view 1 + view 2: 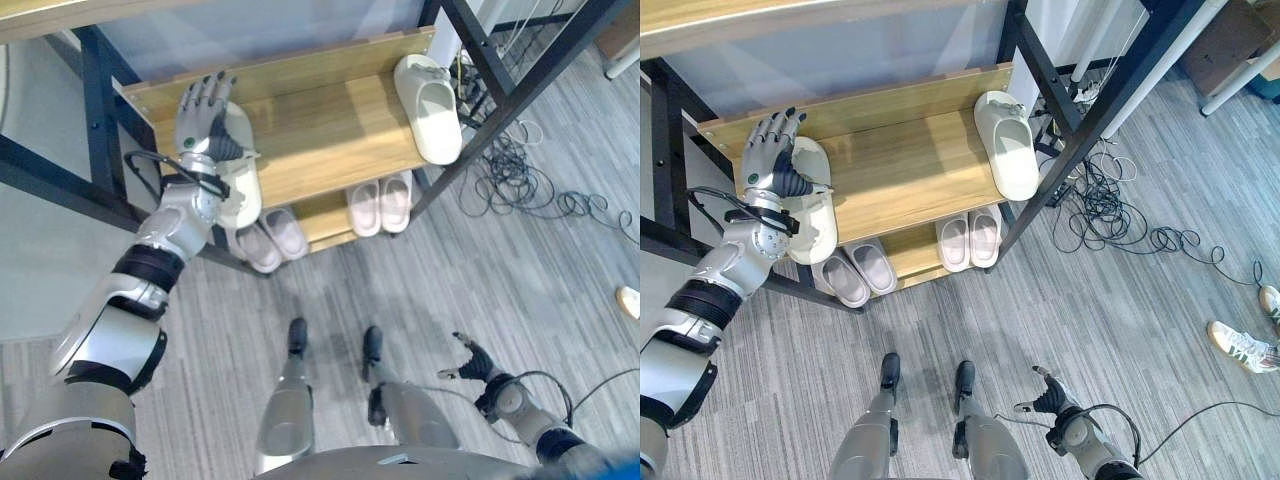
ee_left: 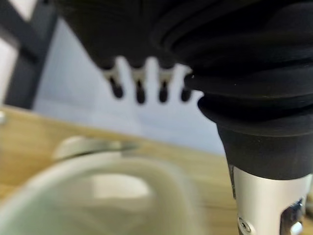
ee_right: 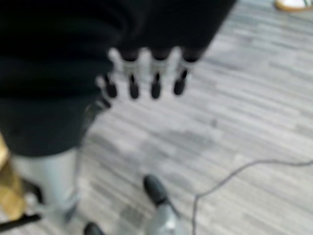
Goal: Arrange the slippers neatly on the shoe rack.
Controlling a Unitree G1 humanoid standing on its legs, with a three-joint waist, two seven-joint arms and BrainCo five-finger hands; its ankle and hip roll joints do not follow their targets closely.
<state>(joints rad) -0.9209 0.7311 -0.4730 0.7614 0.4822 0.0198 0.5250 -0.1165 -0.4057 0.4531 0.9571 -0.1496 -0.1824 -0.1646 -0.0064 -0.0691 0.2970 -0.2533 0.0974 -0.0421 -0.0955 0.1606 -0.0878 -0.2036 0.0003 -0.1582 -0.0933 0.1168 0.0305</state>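
Note:
One white slipper (image 1: 243, 185) lies at the left end of the shoe rack's wooden upper shelf (image 1: 320, 130). My left hand (image 1: 203, 112) is over its far part, fingers straight and spread, open; I cannot tell whether the palm touches it. In the left wrist view the fingers (image 2: 139, 85) reach past the slipper (image 2: 98, 196) toward the back wall. A second white slipper (image 1: 430, 110) lies at the shelf's right end, toe pointing toward the rack's back. My right hand (image 1: 470, 362) hangs low over the floor, fingers relaxed and holding nothing.
Two pairs of pale pink slippers (image 1: 270, 240) (image 1: 380, 205) sit on the lower shelf. The black metal frame (image 1: 100, 120) stands on both sides. Tangled cables (image 1: 520, 180) lie on the floor to the right. A person's shoe (image 1: 1240, 345) is at the far right.

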